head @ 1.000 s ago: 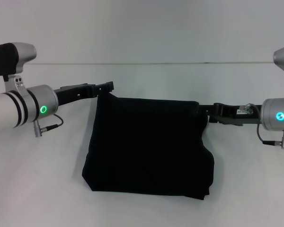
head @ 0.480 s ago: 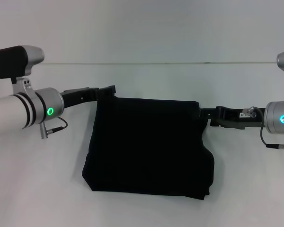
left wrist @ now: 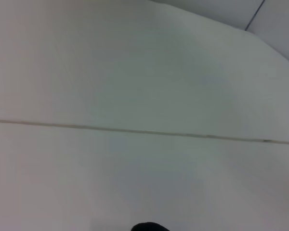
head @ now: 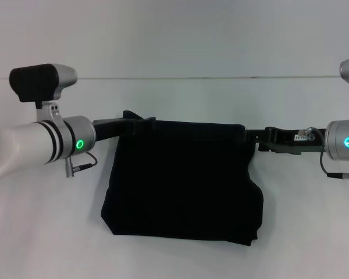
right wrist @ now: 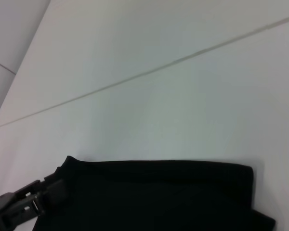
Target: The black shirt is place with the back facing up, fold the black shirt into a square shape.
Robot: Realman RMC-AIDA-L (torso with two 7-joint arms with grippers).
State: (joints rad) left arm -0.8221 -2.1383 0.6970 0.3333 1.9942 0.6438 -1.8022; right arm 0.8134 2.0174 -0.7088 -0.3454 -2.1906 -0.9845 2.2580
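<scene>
The black shirt (head: 183, 180) lies partly folded in the middle of the white table, roughly square, its near edge flat on the table. My left gripper (head: 141, 123) is at the shirt's far left corner and open there. My right gripper (head: 250, 135) is at the far right corner, also open. The far edge runs straight between them. The right wrist view shows the shirt's far edge (right wrist: 159, 197) and the left gripper (right wrist: 19, 209) at its corner. The left wrist view shows only a dark sliver (left wrist: 149, 227).
The white table (head: 180, 93) stretches around the shirt, with a thin seam line (head: 221, 78) across the back. My left arm's silver body (head: 41, 145) reaches in from the left, the right arm's (head: 343, 142) from the right.
My left arm has moved right, but the shirt's far left corner has stayed in place. The right gripper has shifted only slightly. The shirt's near edge has stayed put.
</scene>
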